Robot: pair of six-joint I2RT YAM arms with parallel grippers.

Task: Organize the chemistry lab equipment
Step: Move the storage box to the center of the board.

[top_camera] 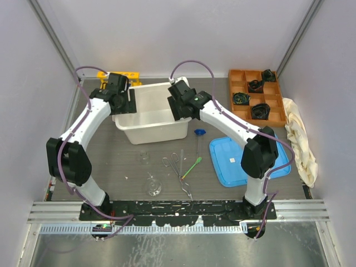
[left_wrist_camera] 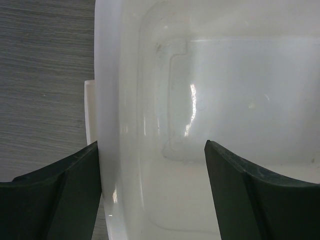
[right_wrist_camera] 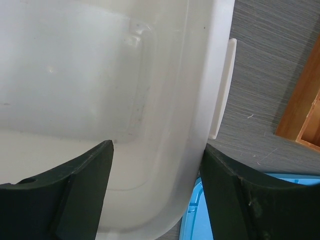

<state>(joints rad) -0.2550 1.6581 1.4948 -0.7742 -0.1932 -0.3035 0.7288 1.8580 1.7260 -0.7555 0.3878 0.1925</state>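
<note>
- The only mark that could be a label is a small white patch on the blue lid (top_camera: 227, 168); it is too small to read
- Left gripper (left_wrist_camera: 152, 145) has its jaws apart, straddling the left wall of the white tub (top_camera: 153, 132): one finger is outside against the wall, and the other is inside, away from it
- Right gripper (right_wrist_camera: 157, 145) also has its jaws apart, straddling the tub's right wall without clamping it
- The tub is white and opaque, with small flat handles on its end walls
- Two small clear glass flasks (top_camera: 144, 157) (top_camera: 153, 187) are on the grey table in front of the tub, one nearer the arms' bases
- The metal tongs (top_camera: 175, 165) lie just right of the flasks, with the thin green spatula (top_camera: 192, 166) slanting beside them
- The cylinder (top_camera: 199, 133) has a blue base near the tub's front right corner, and its thin clear tube runs toward the spatula
- The yellow rack (top_camera: 102, 74) is at the back left, partly hidden by the left arm
- The blue lid lies flat on the right, partly under the right arm
- The orange tray (top_camera: 238, 75) of black objects is at the back right, with the cream cloth (top_camera: 300, 139) bunched along the right wall
</note>
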